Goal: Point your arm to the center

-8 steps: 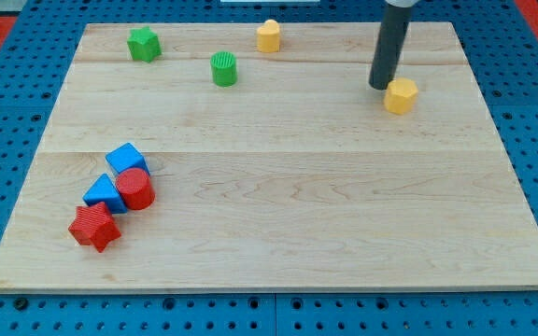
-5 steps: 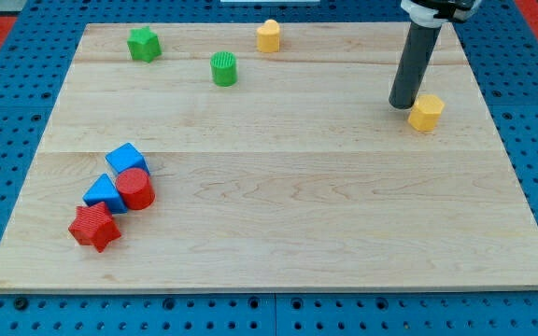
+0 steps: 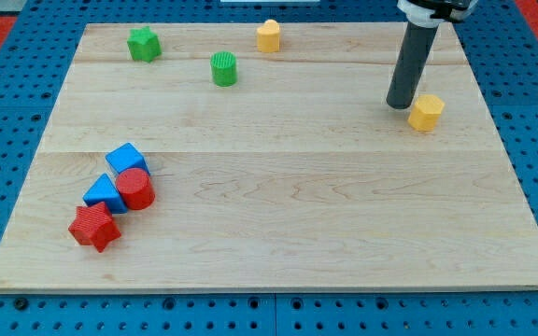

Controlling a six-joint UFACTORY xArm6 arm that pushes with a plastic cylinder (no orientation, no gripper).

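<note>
My tip [image 3: 401, 105] rests on the board [image 3: 278, 215] in the far right area; the rod ends plain, with nothing to open, close or hold. The yellow block [image 3: 426, 112] lies just beside the tip on its right, touching or nearly so. The task's target, the board centre, is an unmarked bare patch well to the near left of the tip.

A straight slide toward the centre appears to cross bare wood only. The green cylinder [image 3: 223, 69], green star [image 3: 143, 44] and second yellow block [image 3: 268, 35] sit near the far edge. The blue cube [image 3: 126, 159], blue block [image 3: 105, 193], red cylinder [image 3: 136, 189] and red star [image 3: 94, 228] cluster near left. The right edge is close behind the yellow block.
</note>
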